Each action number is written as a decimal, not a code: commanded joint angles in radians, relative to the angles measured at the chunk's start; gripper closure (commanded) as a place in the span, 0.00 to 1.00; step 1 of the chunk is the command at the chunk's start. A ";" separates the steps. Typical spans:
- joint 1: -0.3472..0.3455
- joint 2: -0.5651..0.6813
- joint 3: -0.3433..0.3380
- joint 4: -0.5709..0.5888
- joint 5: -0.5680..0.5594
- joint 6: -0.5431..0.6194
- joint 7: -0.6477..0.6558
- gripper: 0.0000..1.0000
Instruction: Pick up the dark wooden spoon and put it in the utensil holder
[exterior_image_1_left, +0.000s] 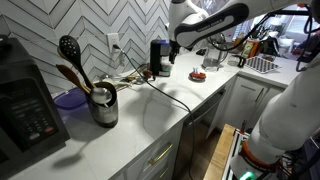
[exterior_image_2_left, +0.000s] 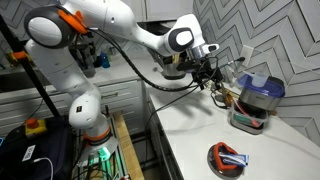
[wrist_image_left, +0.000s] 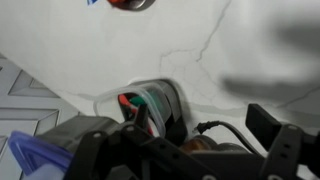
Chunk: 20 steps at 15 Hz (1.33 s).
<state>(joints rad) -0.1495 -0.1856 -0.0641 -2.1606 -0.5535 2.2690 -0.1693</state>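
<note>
The utensil holder (exterior_image_1_left: 104, 106) is a shiny steel cup on the white counter, left of the middle in an exterior view. A black slotted spoon (exterior_image_1_left: 68, 46) and brown wooden utensils stand in it. A reddish-brown wooden spoon bowl (exterior_image_1_left: 71, 73) shows among them, but it is too small to tell the two wooden ones apart. My gripper (exterior_image_1_left: 175, 56) hangs near the back wall, well to the right of the holder. It also shows in an exterior view (exterior_image_2_left: 206, 70). In the wrist view the gripper (wrist_image_left: 198, 112) is open, with a black cable plug (wrist_image_left: 200, 127) on the counter between its fingers.
A black machine (exterior_image_1_left: 25, 108) stands left of the holder, with a purple lid (exterior_image_1_left: 70, 98) behind it. A red bowl (exterior_image_1_left: 197, 75) sits further along the counter (exterior_image_1_left: 150, 120) and also shows in an exterior view (exterior_image_2_left: 228, 158). A clear cup (wrist_image_left: 150, 104) with red and green contents is under the wrist.
</note>
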 joint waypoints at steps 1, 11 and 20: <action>0.018 0.042 0.002 0.038 -0.045 0.007 0.028 0.00; 0.059 0.223 0.036 0.172 -0.187 -0.039 0.004 0.00; 0.056 0.508 0.047 0.458 -0.098 0.021 -0.385 0.00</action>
<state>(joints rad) -0.0930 0.2389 -0.0265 -1.8064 -0.7402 2.3201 -0.4730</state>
